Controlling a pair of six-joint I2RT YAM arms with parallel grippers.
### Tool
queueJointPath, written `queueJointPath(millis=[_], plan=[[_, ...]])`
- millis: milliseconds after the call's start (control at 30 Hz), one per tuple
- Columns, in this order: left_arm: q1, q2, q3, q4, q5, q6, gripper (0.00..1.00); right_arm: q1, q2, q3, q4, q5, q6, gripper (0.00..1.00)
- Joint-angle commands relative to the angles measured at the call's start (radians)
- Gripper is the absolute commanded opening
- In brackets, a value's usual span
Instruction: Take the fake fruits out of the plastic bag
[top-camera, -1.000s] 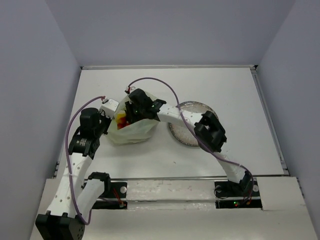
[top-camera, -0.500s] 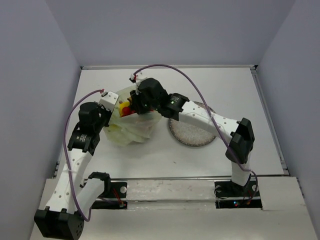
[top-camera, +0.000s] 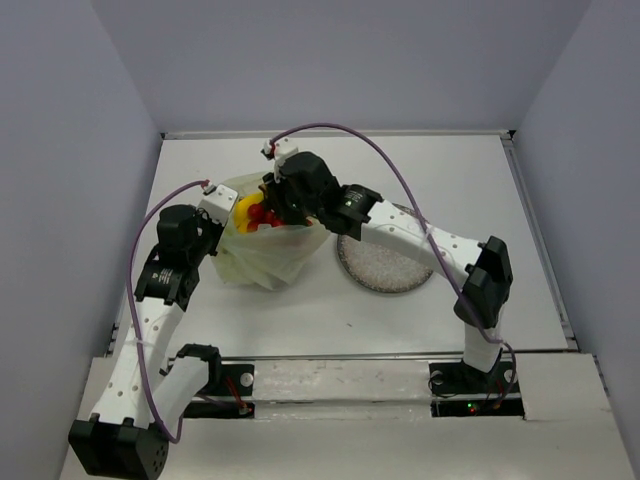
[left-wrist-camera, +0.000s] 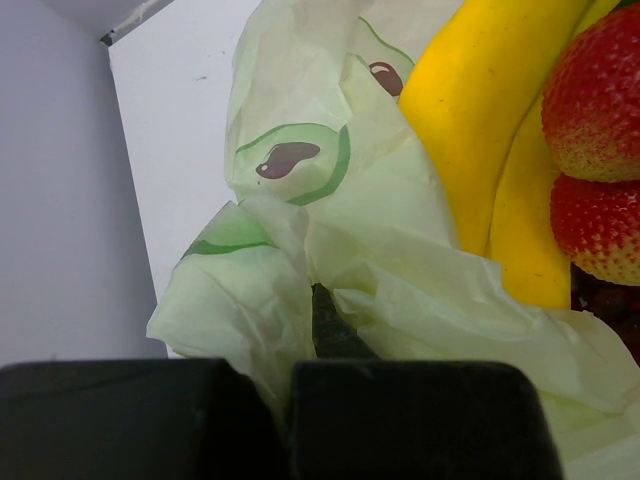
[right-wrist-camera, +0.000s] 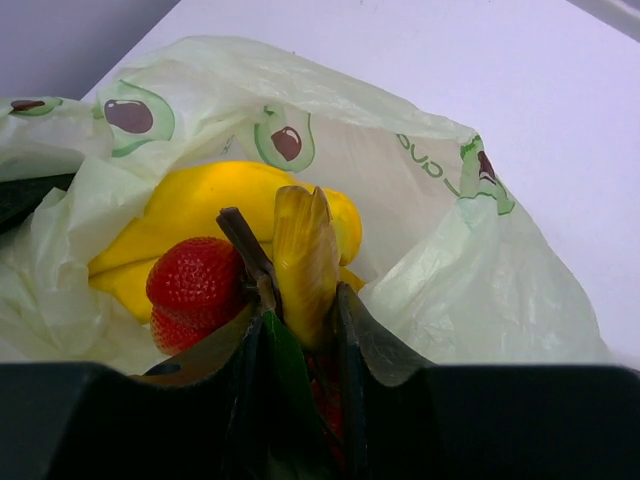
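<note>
The pale yellow-green plastic bag (top-camera: 262, 255) lies left of centre, its mouth facing the far side. My left gripper (top-camera: 215, 213) is shut on the bag's left rim; in the left wrist view the film (left-wrist-camera: 290, 250) bunches between the jaws (left-wrist-camera: 300, 335). My right gripper (top-camera: 273, 205) is in the bag's mouth, shut on the yellow-brown stalk end (right-wrist-camera: 303, 255) of the yellow bananas (right-wrist-camera: 215, 210), with a green leaf (right-wrist-camera: 285, 370) also between the fingers. The red berry bunch (right-wrist-camera: 193, 280) sits beside it. The bananas (left-wrist-camera: 480, 130), berries (left-wrist-camera: 595, 100) and dark grapes (left-wrist-camera: 612, 305) show in the left wrist view.
A speckled grey round plate (top-camera: 383, 270) lies right of the bag, partly under my right arm. The table is walled on the left, the far side and the right.
My right gripper has risen at the bag's mouth. Red and yellow fruit now show more at the rim. The left gripper has shifted slightly away, still holding the bag.
</note>
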Motion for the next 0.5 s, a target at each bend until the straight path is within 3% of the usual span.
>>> queueJointPath(millis=[0, 167, 267, 400, 433, 467], plan=[[0.005, -0.015, -0.005, -0.027, 0.019, 0.013, 0.0, -0.001, 0.021, -0.015, 0.161, -0.016, 0.067, 0.19], [0.005, -0.015, -0.007, -0.026, 0.03, 0.006, 0.0, -0.001, 0.055, -0.043, 0.168, -0.036, 0.099, 0.28], [0.005, -0.024, -0.005, -0.029, 0.03, 0.006, 0.0, -0.001, 0.061, -0.065, 0.168, -0.033, 0.108, 0.39], [0.005, -0.03, -0.01, -0.033, 0.03, 0.012, 0.0, -0.001, 0.06, -0.092, 0.167, -0.028, 0.11, 0.33], [0.005, -0.032, -0.01, -0.036, 0.03, 0.013, 0.0, -0.001, 0.058, -0.096, 0.167, -0.021, 0.118, 0.34], [0.005, -0.032, -0.011, -0.035, 0.03, 0.015, 0.0, -0.001, 0.055, -0.099, 0.165, -0.014, 0.119, 0.42]])
